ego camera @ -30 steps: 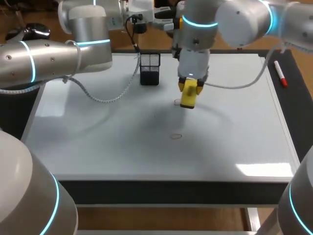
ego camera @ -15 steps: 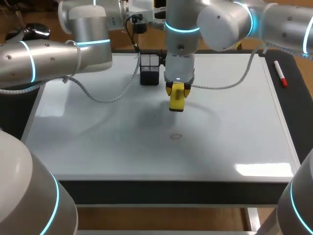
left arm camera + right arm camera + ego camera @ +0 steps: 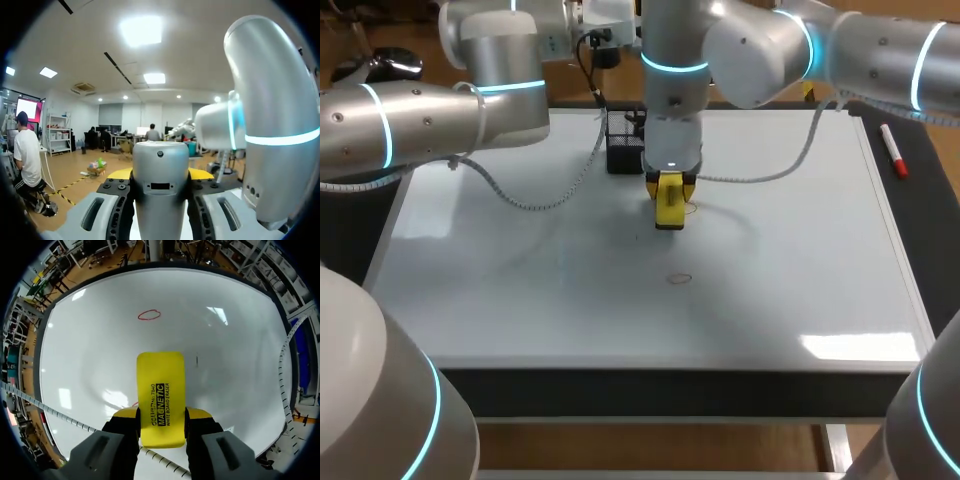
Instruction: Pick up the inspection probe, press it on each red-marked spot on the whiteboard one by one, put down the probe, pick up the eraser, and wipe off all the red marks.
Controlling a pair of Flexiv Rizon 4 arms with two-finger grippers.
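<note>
Whiteboard (image 3: 520, 280) covers the table, and my right arm (image 3: 760, 45) comes in from the upper right, bends past the middle and points its wrist straight down over the board's upper centre, just right of a black mesh holder (image 3: 625, 140). The right gripper (image 3: 670, 182) is clamped from both sides on the upright yellow eraser (image 3: 160, 390), with a faint red trace (image 3: 692, 208) just to its right and a red ring (image 3: 680, 279) lower, near centre frame. My left arm (image 3: 420, 115) lies folded across the upper left, and whether it grasps anything cannot be told.
</note>
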